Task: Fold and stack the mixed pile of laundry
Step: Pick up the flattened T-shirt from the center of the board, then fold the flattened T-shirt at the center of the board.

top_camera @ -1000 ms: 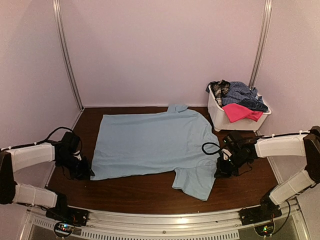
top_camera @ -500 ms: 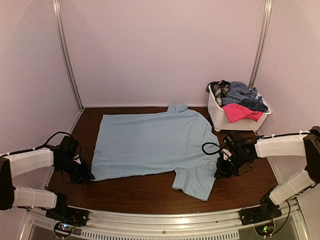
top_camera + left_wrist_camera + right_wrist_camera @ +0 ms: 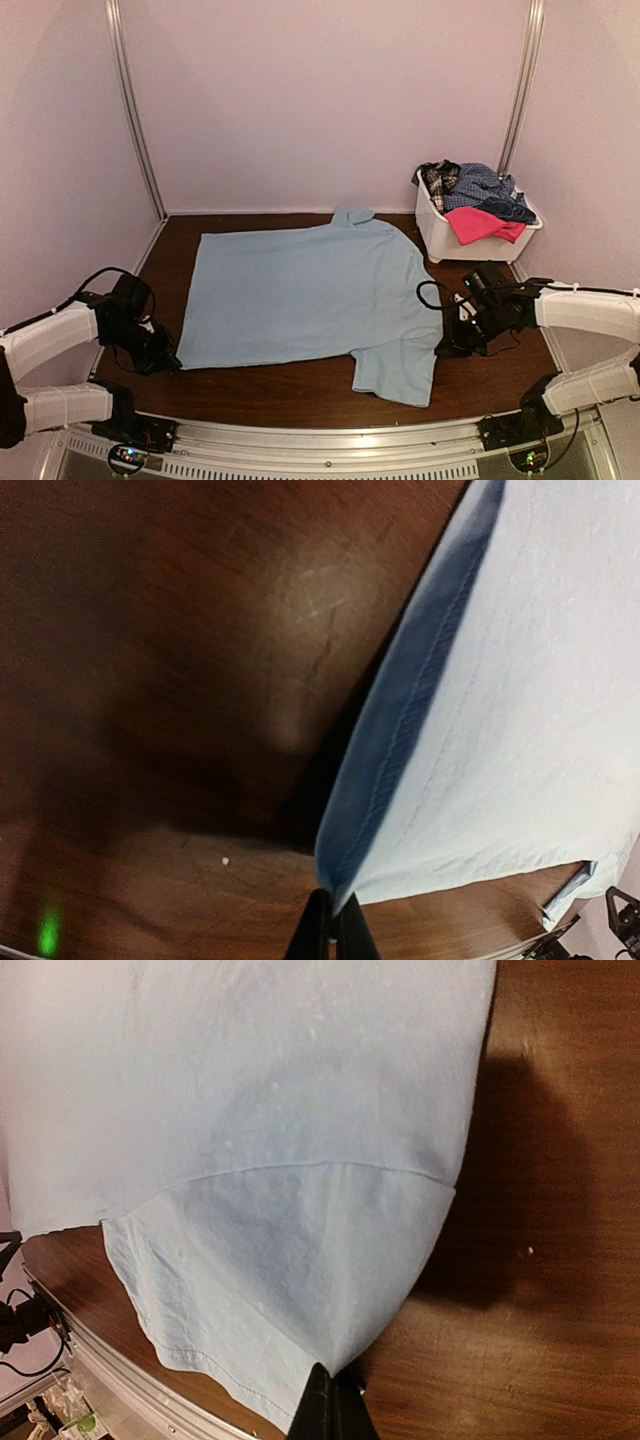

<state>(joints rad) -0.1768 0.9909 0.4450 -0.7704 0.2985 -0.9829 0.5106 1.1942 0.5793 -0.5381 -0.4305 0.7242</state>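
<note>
The light blue T-shirt [image 3: 305,295] lies spread flat on the brown table, collar toward the right. My left gripper [image 3: 168,358] is shut on the shirt's near-left hem corner [image 3: 345,880], lifting it a little. My right gripper [image 3: 443,349] is shut on the shirt's near-right sleeve edge [image 3: 340,1355]. The shirt fills part of both wrist views [image 3: 520,710] [image 3: 280,1140]. The rest of the laundry pile [image 3: 472,200], with a blue check shirt, a hot pink piece [image 3: 478,226], a plaid piece and dark navy pieces, sits heaped in the white basket.
The white plastic basket [image 3: 455,247] stands at the back right, close behind my right arm. Pale walls enclose the table on three sides. A metal rail [image 3: 330,440] runs along the near edge.
Both grippers have pulled toward the near edge and slightly outward, dragging the shirt nearer and stretching it flatter. The basket pile has not moved.
</note>
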